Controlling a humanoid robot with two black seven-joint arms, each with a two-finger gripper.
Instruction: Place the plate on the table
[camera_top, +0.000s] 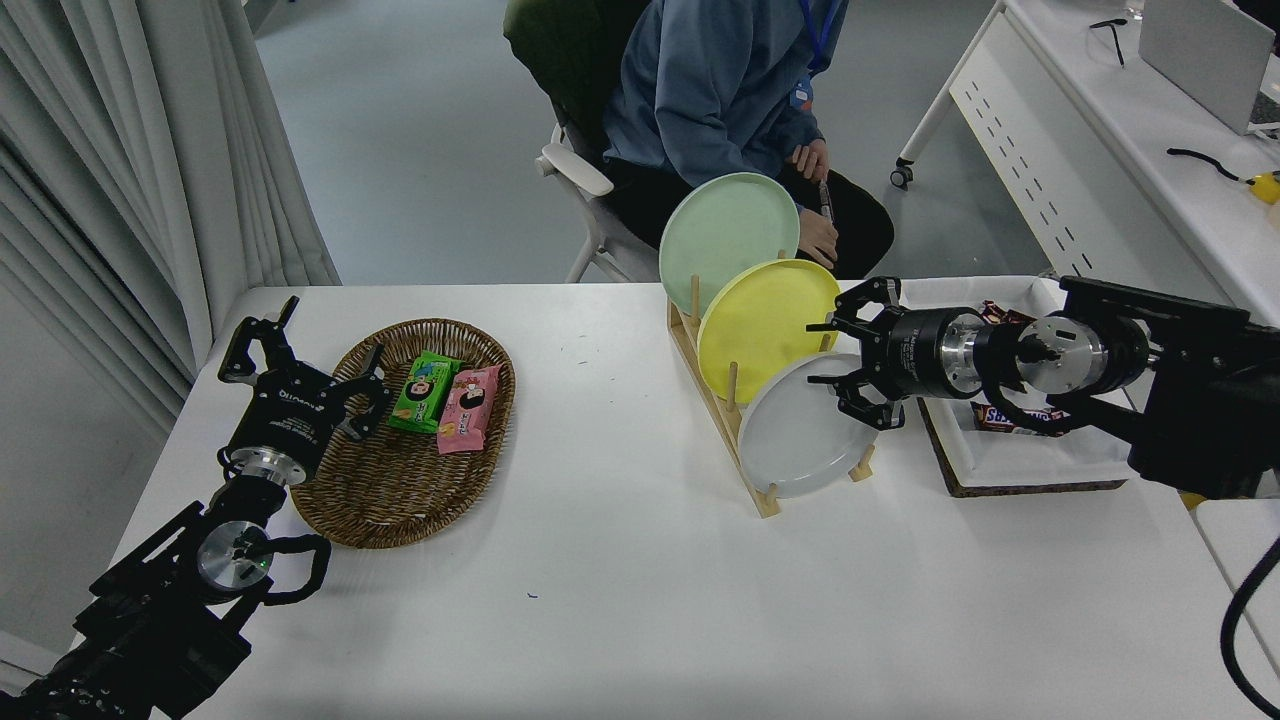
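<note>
White table (640, 600) fills lower frame. Right of centre, wooden rack (712, 400); grey plate (800, 430) stands on edge in its nearest slot, face toward lower right. Right gripper (835, 352) half open at its upper rim, grasping nothing.

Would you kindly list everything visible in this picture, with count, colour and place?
plate: one, pale grey, nearest slot of the rack
yellow plate: one, middle slot
mint green plate: one, far slot
rack: one, wooden, table centre-right
basket: one, brown wicker, left
snack packets: two, green and pink, in the basket
tray: one, white, right, holding chocolate bars
table: one, white
person: one, blue top, seated far side
left gripper: black, open, parked by the basket
right gripper: black, open, at the plates' right edge
</note>
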